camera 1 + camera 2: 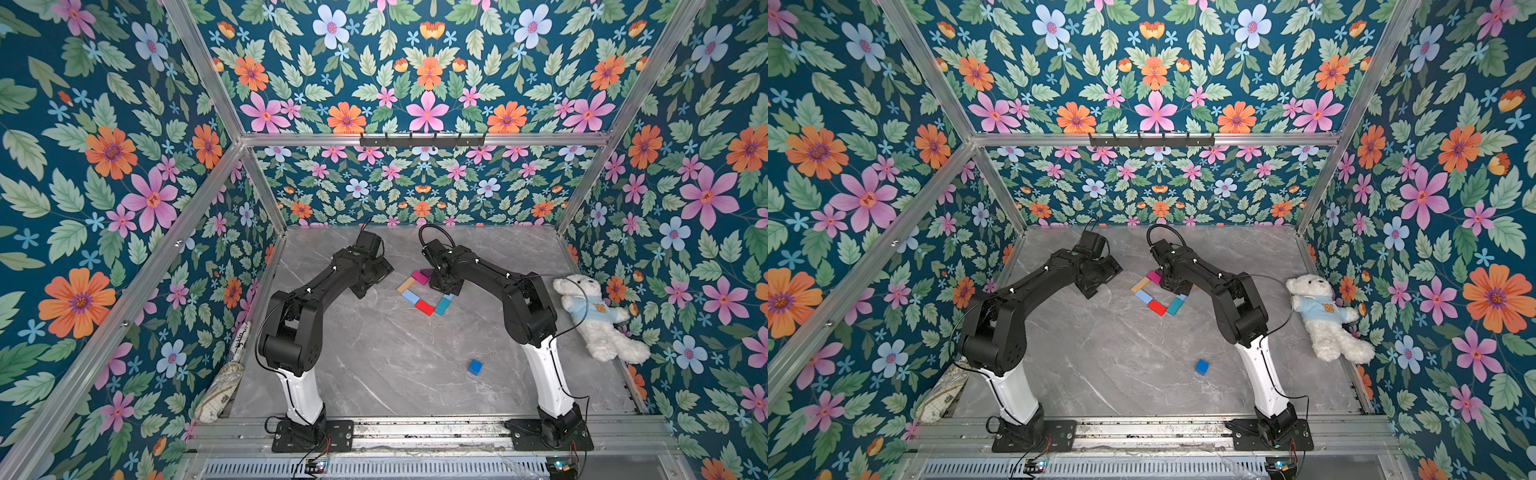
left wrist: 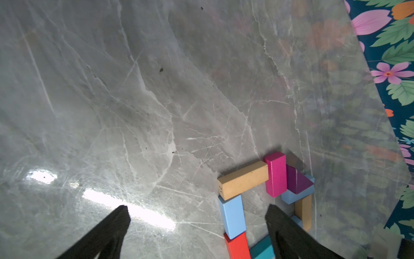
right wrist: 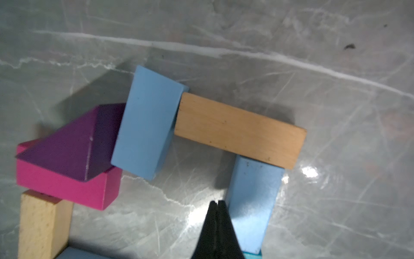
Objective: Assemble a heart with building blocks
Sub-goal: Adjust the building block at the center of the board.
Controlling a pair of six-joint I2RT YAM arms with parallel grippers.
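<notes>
Right fingers (image 3: pixel 221 228), hidden in both top views, meet beside a light-blue block (image 3: pixel 253 206).

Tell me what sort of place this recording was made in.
Probably a purpose-built robot test booth, not a home: an aluminium frame carries floral printed panels, and two robot arms are bolted to a rail at the edge of a marble-look tabletop with toy blocks.

Black arms (image 1: pixel 320 286), white base links (image 1: pixel 301 390), thin cables (image 1: pixel 432 226).
</notes>
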